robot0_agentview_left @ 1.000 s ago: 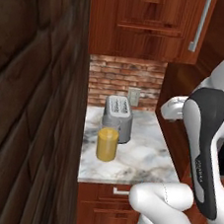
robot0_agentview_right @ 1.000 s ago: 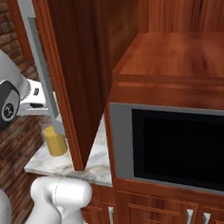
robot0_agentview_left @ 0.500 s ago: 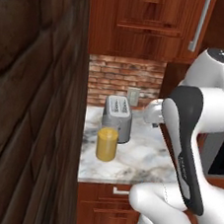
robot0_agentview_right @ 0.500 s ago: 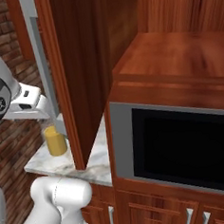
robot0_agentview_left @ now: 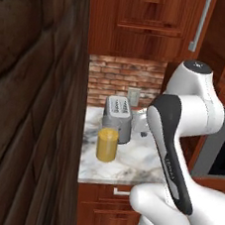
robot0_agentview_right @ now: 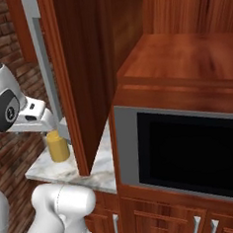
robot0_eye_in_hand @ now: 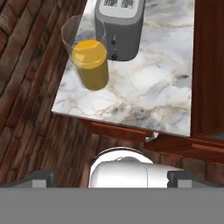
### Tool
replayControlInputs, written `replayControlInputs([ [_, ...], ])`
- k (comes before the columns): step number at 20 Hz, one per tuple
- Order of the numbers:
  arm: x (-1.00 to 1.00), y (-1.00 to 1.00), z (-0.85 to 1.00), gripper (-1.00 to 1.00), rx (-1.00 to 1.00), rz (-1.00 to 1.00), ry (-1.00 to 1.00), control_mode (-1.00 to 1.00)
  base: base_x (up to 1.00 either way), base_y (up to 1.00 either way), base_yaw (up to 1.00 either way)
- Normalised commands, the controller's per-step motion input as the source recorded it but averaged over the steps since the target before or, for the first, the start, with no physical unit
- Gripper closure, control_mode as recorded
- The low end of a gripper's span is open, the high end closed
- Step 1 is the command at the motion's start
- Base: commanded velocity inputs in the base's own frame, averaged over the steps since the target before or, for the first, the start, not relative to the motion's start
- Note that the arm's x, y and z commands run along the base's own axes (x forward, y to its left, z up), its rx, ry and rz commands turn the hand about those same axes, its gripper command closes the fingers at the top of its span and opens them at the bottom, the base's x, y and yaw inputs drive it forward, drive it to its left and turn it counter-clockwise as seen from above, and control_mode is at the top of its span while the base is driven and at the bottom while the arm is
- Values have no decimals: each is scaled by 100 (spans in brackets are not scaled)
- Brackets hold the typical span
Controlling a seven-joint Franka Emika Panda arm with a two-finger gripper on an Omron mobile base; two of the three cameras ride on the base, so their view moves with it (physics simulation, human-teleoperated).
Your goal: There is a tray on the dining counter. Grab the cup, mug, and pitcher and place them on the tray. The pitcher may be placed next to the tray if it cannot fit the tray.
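Observation:
The pitcher (robot0_agentview_left: 107, 145) is a tall clear cylinder, yellow-orange inside, standing upright on a small marble counter (robot0_agentview_left: 133, 162) just in front of a grey toaster (robot0_agentview_left: 118, 118). In the right base view the pitcher (robot0_agentview_right: 57, 146) stands just below my hand. In the hand view the pitcher (robot0_eye_in_hand: 89, 62) sits at the upper left, well beyond my gripper (robot0_eye_in_hand: 111, 178). The gripper is open wide with nothing between its fingers, and hovers above the counter's front edge. The tray, cup, mug and dining counter are out of view.
A dark brick wall lines the counter's left side. Wooden cabinets (robot0_agentview_left: 145, 23) hang overhead, with a brick wall (robot0_agentview_left: 123, 78) behind. A microwave (robot0_agentview_right: 190, 152) sits in the cabinetry to the right. The toaster (robot0_eye_in_hand: 120, 26) crowds the pitcher from behind.
My arm has swung left and forward over the counter, bringing the hand closer to the pitcher. The pitcher and toaster have not moved, and the gripper has stayed open.

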Motion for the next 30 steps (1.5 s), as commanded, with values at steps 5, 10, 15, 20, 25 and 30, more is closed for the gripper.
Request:
replayControlInputs([
  [5, 30, 12, -51, -100, 0, 3, 0, -100, 0, 0, 0],
  [10, 36, 18, -42, -100, 0, 1, 0, -100, 0, 0, 0],
  [15, 43, 14, -24, -100, 1, 0, 0, -100, 0, 0, 0],
  [20, 43, 14, -17, -100, 0, 0, 0, -100, 0, 0, 0],
  [25, 26, 17, -23, -100, 0, 0, 0, -100, 0, 0, 0],
  [30, 19, 15, -23, -100, 0, 0, 0, -100, 0, 0, 0],
])
